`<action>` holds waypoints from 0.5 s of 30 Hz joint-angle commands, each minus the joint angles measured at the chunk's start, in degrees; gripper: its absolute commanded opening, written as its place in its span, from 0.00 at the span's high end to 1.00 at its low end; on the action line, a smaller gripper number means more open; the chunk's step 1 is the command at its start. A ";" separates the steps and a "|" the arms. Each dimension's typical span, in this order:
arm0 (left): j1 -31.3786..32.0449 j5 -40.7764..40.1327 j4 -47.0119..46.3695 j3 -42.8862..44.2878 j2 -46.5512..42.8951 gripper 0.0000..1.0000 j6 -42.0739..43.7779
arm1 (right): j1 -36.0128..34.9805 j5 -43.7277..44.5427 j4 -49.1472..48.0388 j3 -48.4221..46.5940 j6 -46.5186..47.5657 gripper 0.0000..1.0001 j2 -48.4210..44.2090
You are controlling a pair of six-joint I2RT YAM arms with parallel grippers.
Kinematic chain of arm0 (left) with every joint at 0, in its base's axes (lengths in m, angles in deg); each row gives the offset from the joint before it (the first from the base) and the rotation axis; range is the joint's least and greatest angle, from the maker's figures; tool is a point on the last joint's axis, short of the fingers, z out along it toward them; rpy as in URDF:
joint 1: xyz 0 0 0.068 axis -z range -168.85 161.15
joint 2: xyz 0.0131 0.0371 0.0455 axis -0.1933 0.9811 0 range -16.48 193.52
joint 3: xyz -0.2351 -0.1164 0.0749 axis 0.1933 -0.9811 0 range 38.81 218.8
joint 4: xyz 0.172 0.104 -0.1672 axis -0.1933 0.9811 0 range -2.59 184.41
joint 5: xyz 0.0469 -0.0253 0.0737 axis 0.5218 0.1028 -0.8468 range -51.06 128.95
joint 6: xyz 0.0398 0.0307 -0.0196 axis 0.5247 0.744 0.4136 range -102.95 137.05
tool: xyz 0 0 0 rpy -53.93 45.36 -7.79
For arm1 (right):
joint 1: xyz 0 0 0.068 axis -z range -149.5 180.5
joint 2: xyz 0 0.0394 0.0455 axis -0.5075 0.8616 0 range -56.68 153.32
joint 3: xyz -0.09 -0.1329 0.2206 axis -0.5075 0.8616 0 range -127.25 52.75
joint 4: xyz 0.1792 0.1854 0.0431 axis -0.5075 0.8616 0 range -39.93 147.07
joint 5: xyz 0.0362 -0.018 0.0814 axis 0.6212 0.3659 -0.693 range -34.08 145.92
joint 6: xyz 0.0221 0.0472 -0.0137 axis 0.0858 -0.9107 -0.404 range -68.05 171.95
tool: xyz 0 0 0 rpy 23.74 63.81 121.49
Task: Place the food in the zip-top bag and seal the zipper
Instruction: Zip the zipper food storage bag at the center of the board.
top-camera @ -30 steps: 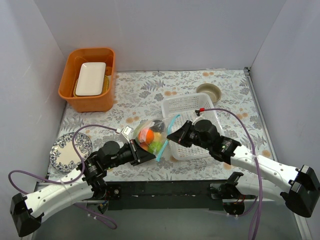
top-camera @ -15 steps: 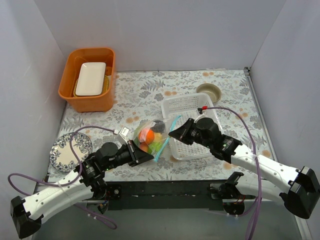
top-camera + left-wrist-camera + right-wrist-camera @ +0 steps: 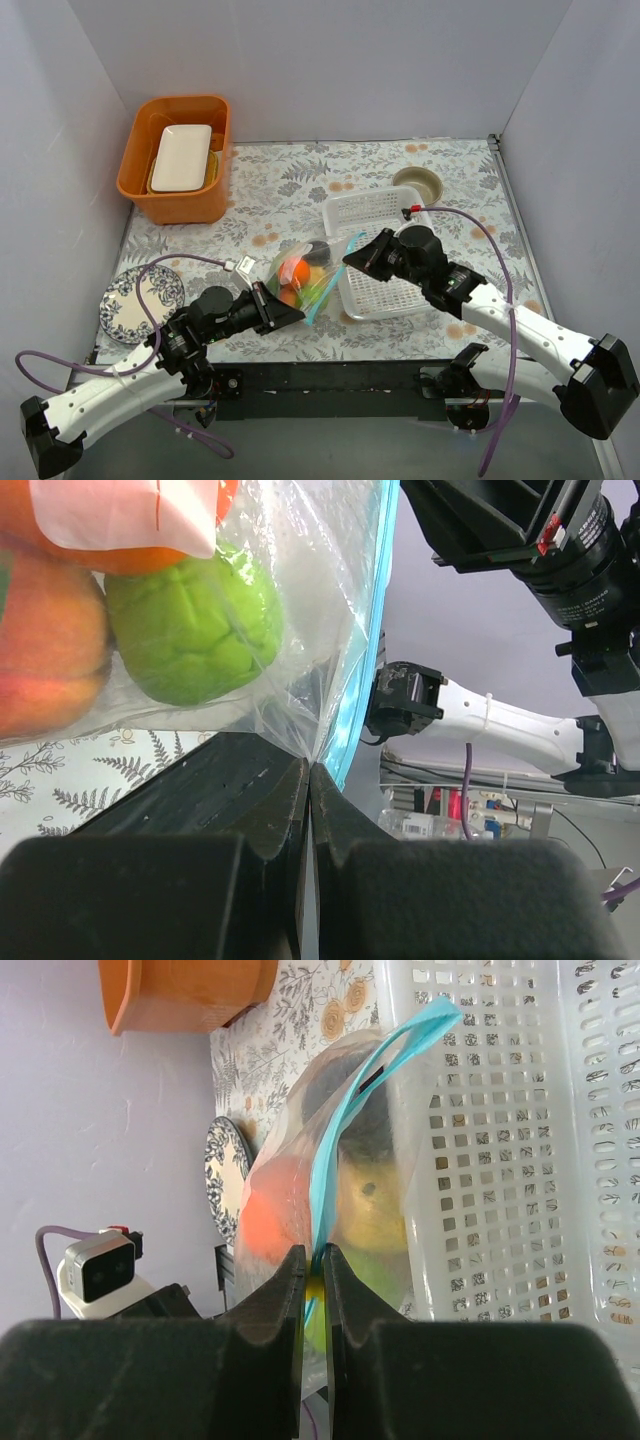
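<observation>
Bag: the zip-top bag (image 3: pixel 296 272) hung stretched between the two grippers, just left of the white basket (image 3: pixel 385 203), with food inside it.
Food seen: an orange (image 3: pixel 120 545), a peach (image 3: pixel 45 650) and a green piece (image 3: pixel 195 620) pressed against the plastic in the left wrist view. A lemon (image 3: pixel 365 1205) showed from the right wrist.
Zipper: the teal zipper (image 3: pixel 322 295) ran slantwise along the bag's right edge, from the near corner up towards the basket.
Left gripper: the left gripper (image 3: pixel 308 770) was clenched on the bag's near corner, right beside the end of the teal strip.
Right gripper: the right gripper (image 3: pixel 312 1255) was pinched tight on the zipper itself, partway along it.
Edges: the bag sat against or just beside the basket's left wall; I could not tell which. The right arm reached across the basket's near end.
Open room: bare table (image 3: pixel 300 180) lay behind the bag towards the back wall. The orange bin (image 3: pixel 175 203) holding a white dish (image 3: pixel 180 157) stood well apart in the far left corner. A patterned plate (image 3: pixel 135 300) lay close by the left arm, and a small bowl (image 3: pixel 418 182) sat just behind the basket.
Change: compared with a second before, the left arm had barely moved. The right gripper had shifted a little up the table and rightward. The bag looked narrower and pulled more taut between them.
</observation>
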 commanded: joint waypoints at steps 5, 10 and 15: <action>0.46 2.01 5.27 -0.63 -1.81 1.00 0.02 | 5.82 3.07 -2.07 -3.11 1.61 0.86 -0.43; 0.38 1.92 5.36 -0.63 -1.90 1.00 0.02 | 9.06 0.70 -2.07 -3.81 2.84 0.84 -0.08; 0.38 1.66 5.71 -0.63 -2.25 1.00 -0.07 | 11.53 -2.90 -0.05 -4.96 3.72 0.84 1.76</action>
